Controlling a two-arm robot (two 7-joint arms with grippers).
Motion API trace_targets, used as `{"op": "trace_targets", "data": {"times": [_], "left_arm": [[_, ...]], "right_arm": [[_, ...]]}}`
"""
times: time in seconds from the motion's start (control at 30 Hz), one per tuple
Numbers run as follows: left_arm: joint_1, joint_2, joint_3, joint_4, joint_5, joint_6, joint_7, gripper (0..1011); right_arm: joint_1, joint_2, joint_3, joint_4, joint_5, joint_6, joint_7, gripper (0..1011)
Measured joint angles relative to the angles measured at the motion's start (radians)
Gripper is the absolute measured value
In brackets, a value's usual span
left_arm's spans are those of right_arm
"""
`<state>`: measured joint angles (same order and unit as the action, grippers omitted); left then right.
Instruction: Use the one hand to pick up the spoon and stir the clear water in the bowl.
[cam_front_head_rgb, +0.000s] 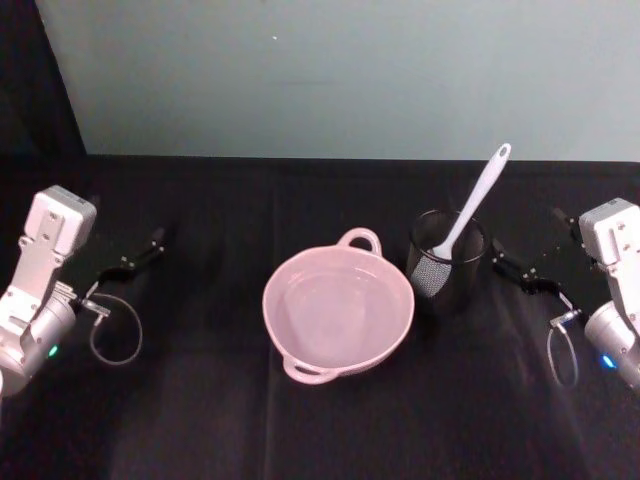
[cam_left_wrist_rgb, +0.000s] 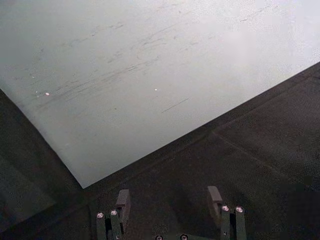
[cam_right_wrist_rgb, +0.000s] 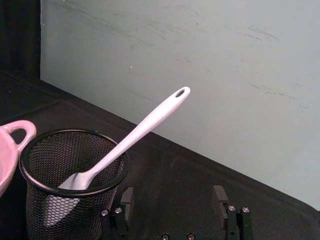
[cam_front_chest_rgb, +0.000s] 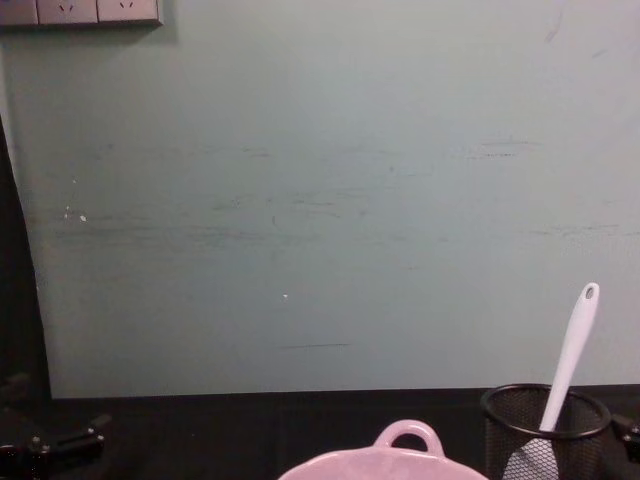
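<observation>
Left side: the left hand (cam_front_head_rgb: 150, 245), a slim black gripper on a silver arm, rests low over the black cloth-covered table (cam_front_head_rgb: 200, 410), well apart from every object; the left wrist view shows its fingers (cam_left_wrist_rgb: 122, 200) spread with nothing between them. Centre: the pale pink round bowl (cam_front_head_rgb: 285, 290) stands on the table with one loop handle on its far rim and another on its near rim. A faint line round the inner wall suggests clear liquid. Just to the right of the bowl, close to it, stands a black wire-mesh cylindrical cup (cam_front_head_rgb: 428, 275). The long white plastic spoon (cam_front_head_rgb: 478, 200) stands in this cup, flat paddle head down inside the mesh, slim handle leaning up and to the right, with the hole at its end topmost. The spoon is clear of the bowl. Right side: the right hand (cam_front_head_rgb: 500, 258), of the same black pattern, sits low just to the right of the mesh cup, near it and not touching cup or spoon. In the right wrist view its fingers (cam_right_wrist_rgb: 218, 195) are parted and empty, the cup (cam_right_wrist_rgb: 35, 200) standing close beside one of them and the spoon handle (cam_right_wrist_rgb: 145, 125) rising above the hand. A pale grey-green wall panel (cam_front_chest_rgb: 320, 200) stands behind the table.
</observation>
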<state>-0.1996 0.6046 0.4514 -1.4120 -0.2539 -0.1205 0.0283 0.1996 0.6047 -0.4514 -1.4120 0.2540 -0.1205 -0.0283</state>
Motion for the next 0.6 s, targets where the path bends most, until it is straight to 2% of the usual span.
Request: {"op": "trace_targets", "data": {"times": [0.5,0.6], "left_arm": [[0.000,0.000,0.000,0.000,0.000,0.000,0.000,1011],[0.000,0.000,0.000,0.000,0.000,0.000,0.000,1011]], "right_arm": [[0.000,0.000,0.000,0.000,0.000,0.000,0.000,1002],[-0.023,0.014,0.019,-0.023,0.000,0.002,-0.001,1002]]}}
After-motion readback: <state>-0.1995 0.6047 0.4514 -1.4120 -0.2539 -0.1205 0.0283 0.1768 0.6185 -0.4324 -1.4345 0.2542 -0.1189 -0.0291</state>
